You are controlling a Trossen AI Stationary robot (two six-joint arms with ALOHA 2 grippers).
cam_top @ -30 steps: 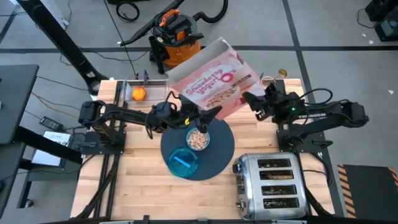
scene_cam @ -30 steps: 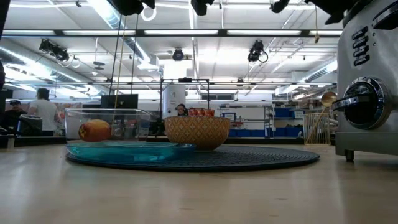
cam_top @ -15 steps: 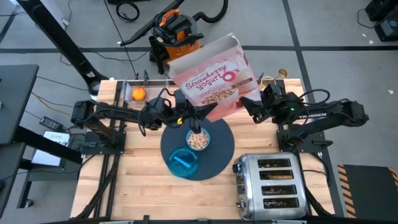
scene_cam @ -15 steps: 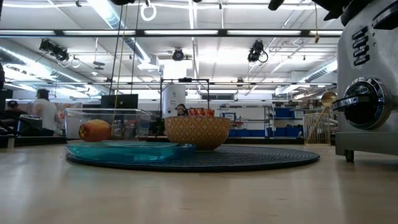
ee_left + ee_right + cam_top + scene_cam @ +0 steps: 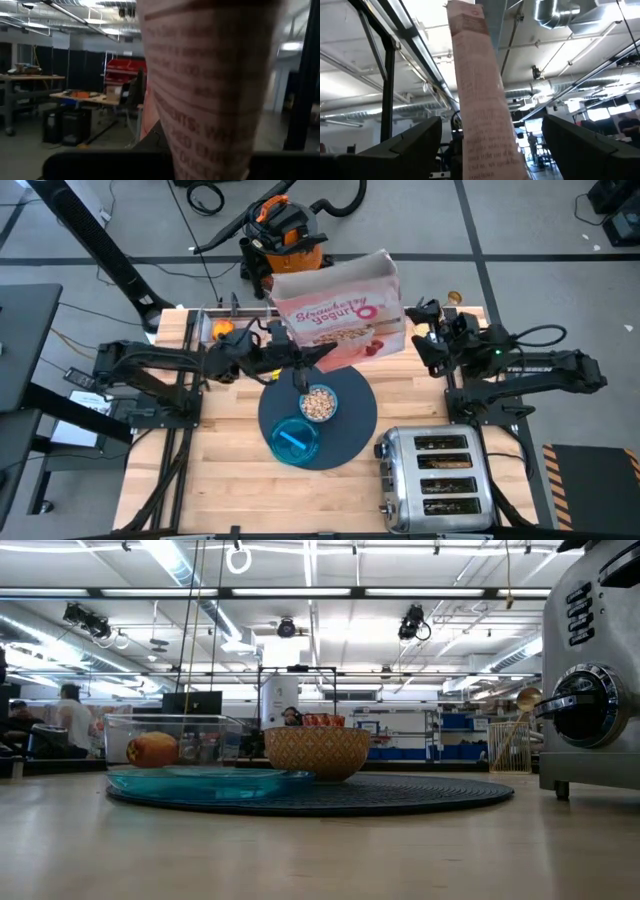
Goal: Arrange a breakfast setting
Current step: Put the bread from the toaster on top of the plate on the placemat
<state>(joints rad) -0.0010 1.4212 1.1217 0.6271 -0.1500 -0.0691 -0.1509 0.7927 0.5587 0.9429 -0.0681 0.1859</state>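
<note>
The pink cereal box point(image 5: 340, 315) hangs roughly upright above the table's far middle, with my left gripper point(image 5: 305, 358) shut at its lower left corner. My right gripper point(image 5: 420, 330) is open just right of the box; its fingers stand on either side of the box's narrow side point(image 5: 485, 125) without touching. On the round dark mat point(image 5: 355, 425) rest a bowl point(image 5: 318, 402) filled with cereal and the teal plate point(image 5: 295, 442). The red-orange fruit point(image 5: 222, 330) lies in a clear container point(image 5: 175, 740). A gold spoon point(image 5: 527, 698) stands in a wire holder. My left gripper is shut on the cereal box at its lower left corner point(image 5: 300, 348), coming from the table's left and slanting upward. The box itself hides where the fingers meet the card. The box's printed narrow side point(image 5: 210, 100) rises right before the wrist camera. The box is lifted clear of the table.
The chrome toaster point(image 5: 435, 475) stands at the near right, beside the mat. The clear container point(image 5: 225, 320) sits at the far left and the wire holder point(image 5: 510, 745) at the far right. A vacuum cleaner point(image 5: 285, 235) stands on the floor beyond the table.
The cereal box has swung from a slant, left end low, to about upright and has risen. My left gripper has drawn back toward the table's left and up, closing on the box's lower corner. My right gripper has pulled back toward the right edge, off the box.
</note>
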